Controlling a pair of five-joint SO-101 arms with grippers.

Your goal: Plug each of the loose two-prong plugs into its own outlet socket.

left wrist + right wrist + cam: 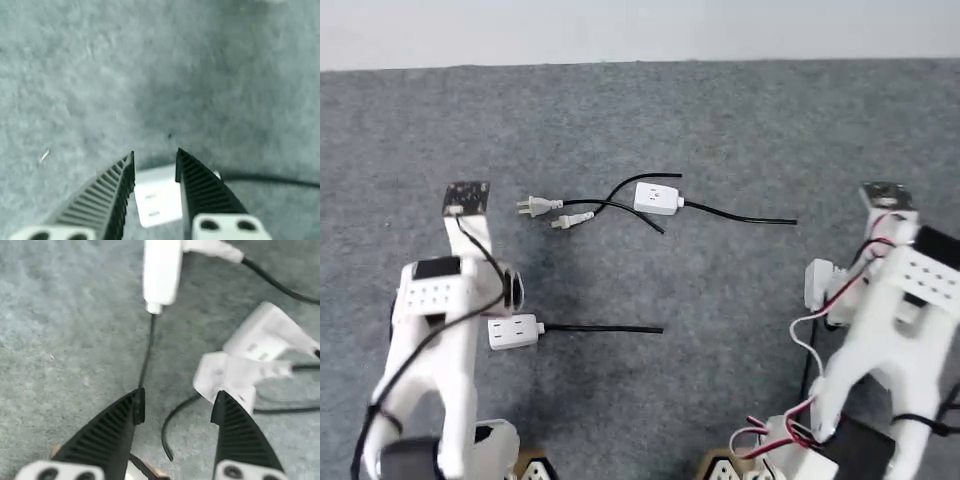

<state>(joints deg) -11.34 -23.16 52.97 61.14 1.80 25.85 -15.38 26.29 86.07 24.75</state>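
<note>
Left claw: your left claw [155, 154] is part open above the near socket [157, 200], not astride it. Count it as not yet gripped.
Right claw: your right claw [177, 400] stands wide apart with nothing between its fingers.
Near socket: it lies at the lower left of the high view [513, 331], flat on the grey mat [740, 120]. Its black cable runs right toward the centre of the frame. The left wrist view shows its slots empty.
Far socket: it sits at the upper centre of the high view [658, 197], with its cable trailing off to the right. Nothing is seated in it, as far as you can see.
Plugs: the upper plug [538, 205] and the lower plug [570, 220] lie side by side just left of the far socket. Their prongs point to the left of the frame, and they are apart from both sockets.
Done: some plugs at the right are already in sockets; neither the upper nor the lower plug is in a socket.
Left: both plugs have to go in. The step in hand looks like securing the near socket. After that you need to lift a plug, line its prongs up with the slots and press it in, then do the same with the second pair.
</note>
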